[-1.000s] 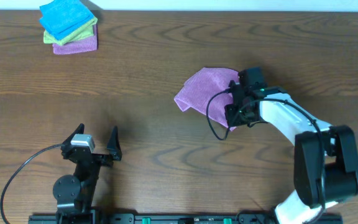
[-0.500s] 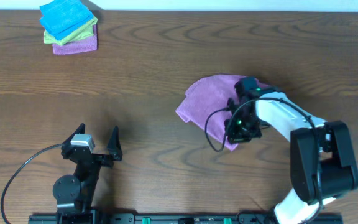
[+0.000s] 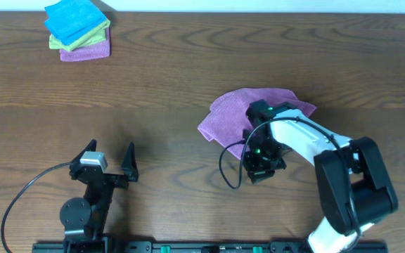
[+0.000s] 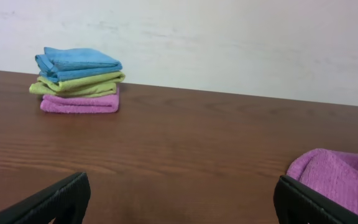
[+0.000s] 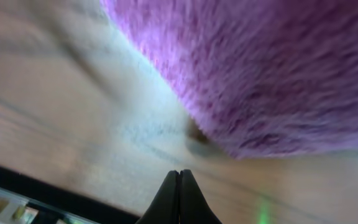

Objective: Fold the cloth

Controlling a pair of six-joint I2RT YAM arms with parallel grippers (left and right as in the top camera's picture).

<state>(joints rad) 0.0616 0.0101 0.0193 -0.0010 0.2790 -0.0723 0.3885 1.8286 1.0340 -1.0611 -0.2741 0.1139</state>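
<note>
The lilac-purple cloth (image 3: 229,116) lies crumpled and partly spread right of the table's middle. It also shows at the right edge of the left wrist view (image 4: 344,180). My right gripper (image 3: 261,167) is over the cloth's near edge, pointing down at the table. In the right wrist view its fingers (image 5: 179,174) are pressed shut with nothing visible between them, and bare wood fills the space just beyond the tips. My left gripper (image 3: 108,167) is open and empty at the front left, its fingers (image 4: 179,205) spread wide over bare wood.
A stack of folded cloths (image 3: 78,31), blue on yellow-green on purple, sits at the far left corner and shows in the left wrist view (image 4: 79,81). A black cable (image 3: 229,165) loops beside the right arm. The wooden table (image 3: 174,84) ends at a white wall.
My right gripper has moved toward the table's near side and a little left. The cloth has spread out wider, with an edge now reaching further right.
</note>
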